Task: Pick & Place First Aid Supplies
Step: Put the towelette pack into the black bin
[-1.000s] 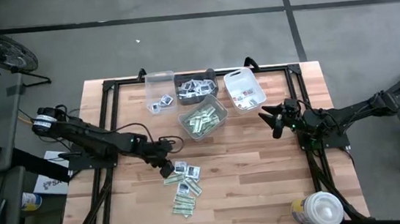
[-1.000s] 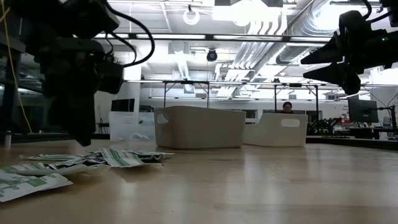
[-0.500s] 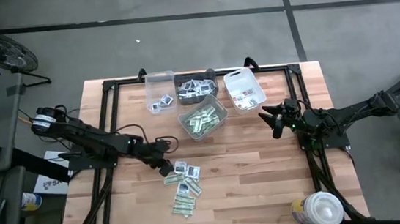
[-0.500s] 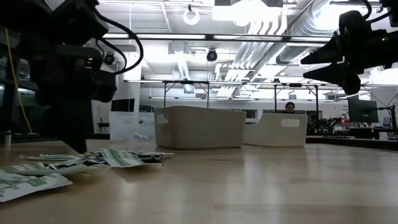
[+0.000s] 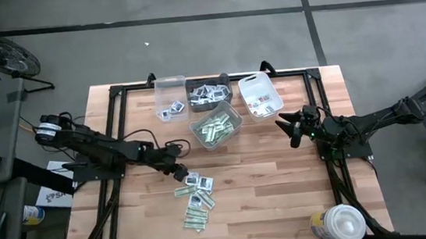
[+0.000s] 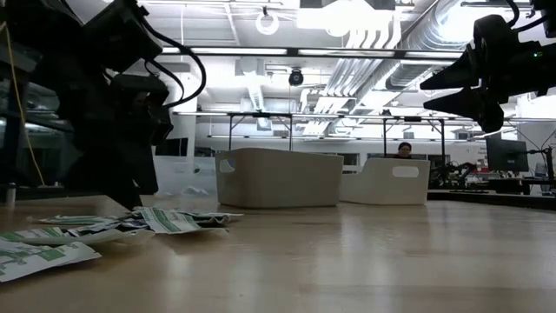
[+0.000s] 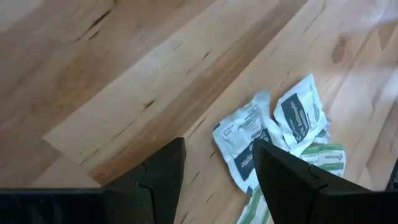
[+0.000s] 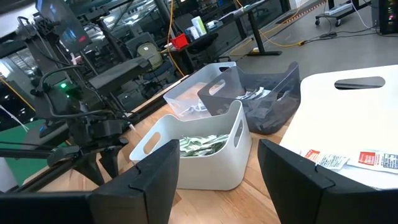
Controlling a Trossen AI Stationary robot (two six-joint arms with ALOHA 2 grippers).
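Item: loose first aid packets on table, left arm shifted, nothing held.
Against the earlier frame my left gripper [image 5: 181, 170] has moved slightly toward the bins and now sits at the bin-side edge of the packet scatter [image 5: 196, 197]; its jaws are spread and empty above bare wood, squarish white packets [image 7: 273, 127] just beyond them; right gripper [image 5: 286, 125] is unchanged, raised beside the white bin, jaws spread and empty; clear bin [image 5: 169, 98] holds a few white packets; dark bin [image 5: 209, 93] holds squarish printed packets; middle bin [image 5: 216, 126] holds green-and-white strips; white bin [image 5: 260, 95] holds a few small packets; round white tub [image 5: 338, 224] sits at the table [image 5: 283, 199] corner.
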